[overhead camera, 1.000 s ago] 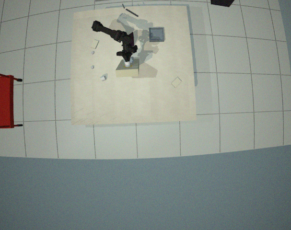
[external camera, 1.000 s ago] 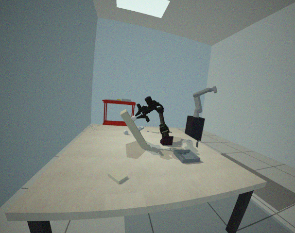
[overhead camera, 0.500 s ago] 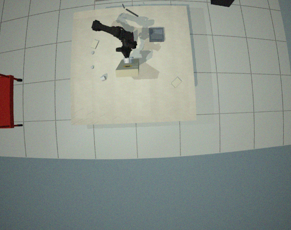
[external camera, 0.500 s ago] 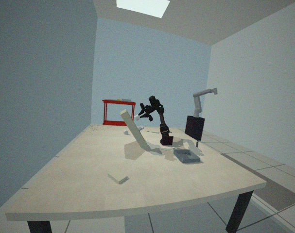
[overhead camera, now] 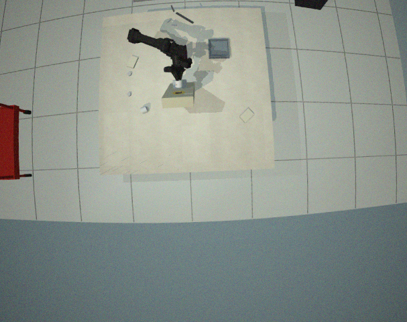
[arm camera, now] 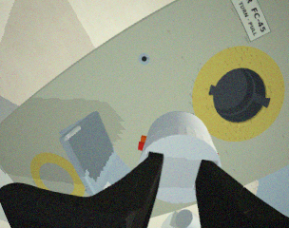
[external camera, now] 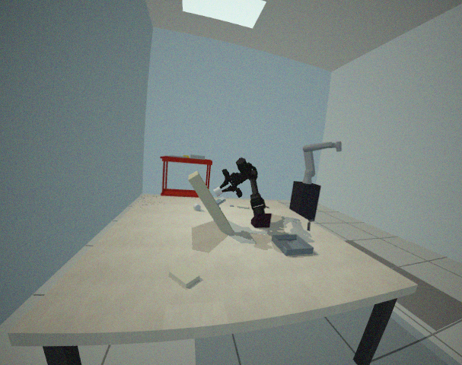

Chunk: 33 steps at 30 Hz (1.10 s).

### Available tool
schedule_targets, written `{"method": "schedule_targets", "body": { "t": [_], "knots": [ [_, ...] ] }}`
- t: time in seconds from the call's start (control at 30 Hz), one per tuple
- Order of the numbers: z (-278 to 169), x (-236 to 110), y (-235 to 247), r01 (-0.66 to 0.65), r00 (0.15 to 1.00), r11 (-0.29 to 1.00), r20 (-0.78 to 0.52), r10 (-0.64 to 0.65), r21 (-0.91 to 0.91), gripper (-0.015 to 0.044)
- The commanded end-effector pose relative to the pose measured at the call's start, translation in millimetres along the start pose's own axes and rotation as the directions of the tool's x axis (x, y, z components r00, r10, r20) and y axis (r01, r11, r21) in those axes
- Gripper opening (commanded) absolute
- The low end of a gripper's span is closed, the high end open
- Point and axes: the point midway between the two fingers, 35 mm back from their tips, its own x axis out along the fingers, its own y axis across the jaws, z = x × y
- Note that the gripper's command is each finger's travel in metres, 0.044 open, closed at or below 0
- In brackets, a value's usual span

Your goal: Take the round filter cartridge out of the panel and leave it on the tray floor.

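The white round filter cartridge [arm camera: 178, 128] [overhead camera: 178, 83] [external camera: 217, 191] is out of the panel, in front of its face. My gripper [arm camera: 179, 160] [overhead camera: 178, 79] [external camera: 221, 188] is shut on the cartridge, one black finger on each side of its outer end. The slanted service panel [arm camera: 168, 81] [overhead camera: 188, 88] [external camera: 209, 204] shows an empty dark round hole [arm camera: 240, 95] with two notches, inside a yellow ring [arm camera: 203, 97]. The blue-grey tray [overhead camera: 209, 48] [external camera: 297, 251] stands to the right of the panel and arm in the top and exterior views.
A grey-blue bracket-like part [arm camera: 89, 147] and a second, duller yellow ring [arm camera: 40, 178] are at the panel's lower left in the wrist view. A white cup-like piece [overhead camera: 144, 109] [external camera: 197, 207] stands beside the panel. A flat square outline [overhead camera: 241, 117] lies at the table's right.
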Motion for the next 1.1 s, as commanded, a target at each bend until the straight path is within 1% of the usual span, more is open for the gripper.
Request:
{"method": "schedule_targets", "body": {
  "t": [0.0, 0.13, 0.27, 0.63, 0.87, 1.0, 1.07],
  "knots": [
    [-8, 2, 10, 0.004, 1.000, 1.000, -0.003, -0.004, 0.002, 0.0000],
    [-13, 3, 17, 0.004, 1.000, 1.000, -0.003, -0.004, 0.001, 0.0000],
    [-9, 2, 13, -0.001, 1.000, 1.000, -0.001, 0.001, -0.003, 0.0105],
    [-12, 3, 15, 0.004, 1.000, 1.000, -0.003, -0.004, 0.001, 0.0108],
    [28, -5, -40, 0.004, 1.000, 1.000, -0.003, -0.004, 0.002, 0.0108],
    [32, -6, -46, 0.004, 1.000, 1.000, -0.003, -0.004, 0.002, 0.0108],
    [35, -9, -50, 0.003, 1.000, 1.000, -0.002, -0.003, 0.003, 0.0161]
  ]
}}
